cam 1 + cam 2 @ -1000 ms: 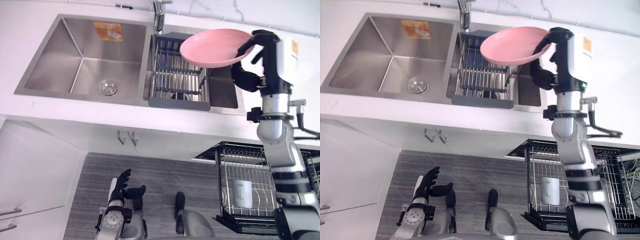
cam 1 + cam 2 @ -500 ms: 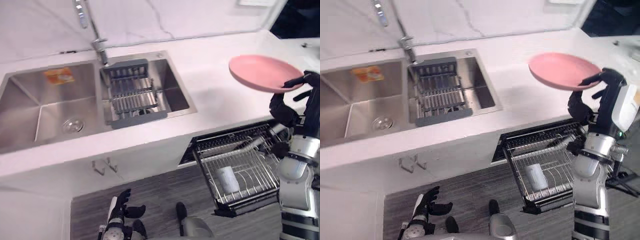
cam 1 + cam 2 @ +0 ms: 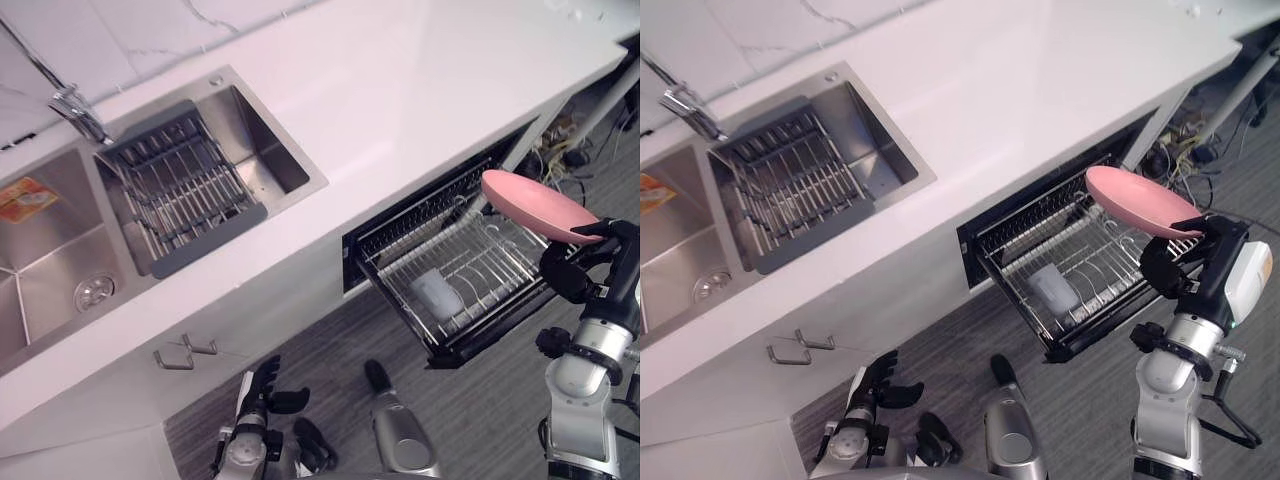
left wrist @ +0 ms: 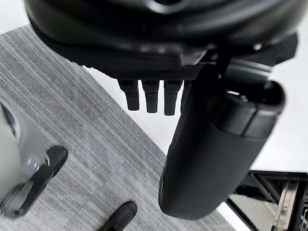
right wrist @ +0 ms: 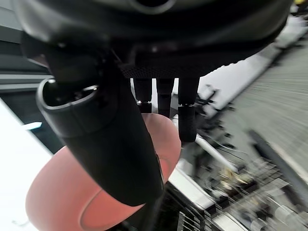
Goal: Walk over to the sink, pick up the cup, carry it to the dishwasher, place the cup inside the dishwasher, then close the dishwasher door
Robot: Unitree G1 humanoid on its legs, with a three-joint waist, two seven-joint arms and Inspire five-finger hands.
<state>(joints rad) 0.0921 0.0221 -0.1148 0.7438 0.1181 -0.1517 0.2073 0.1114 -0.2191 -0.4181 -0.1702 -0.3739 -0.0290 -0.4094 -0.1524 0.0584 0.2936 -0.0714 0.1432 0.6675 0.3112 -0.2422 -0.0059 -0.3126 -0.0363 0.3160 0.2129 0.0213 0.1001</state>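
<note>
Broadly, the white stone tabletop (image 3: 400, 90) runs across the scene, with the stainless-steel double sink (image 3: 50, 260) set in it. Below its front edge is the open dishwasher's pulled-out wire rack (image 3: 480, 265). What the right robot hand (image 3: 578, 268) carries is a round pink plate (image 3: 535, 205), not a cup. Thumb and fingers are clamped on the plate's near rim, holding it steeply tilted above the rack's outer end. A pale, translucent cup (image 3: 437, 295) sits inside the rack already. The left robot hand (image 3: 265, 385) hangs low over the grey floor, fingers loose and apart, empty. To place the plate well, it likely needs tipping further onto its edge and lowering between the rack's upright wires, clear of the cup. The grip should loosen only once the wires bear it. The rack then has to slide in before the dishwasher can be closed.
</note>
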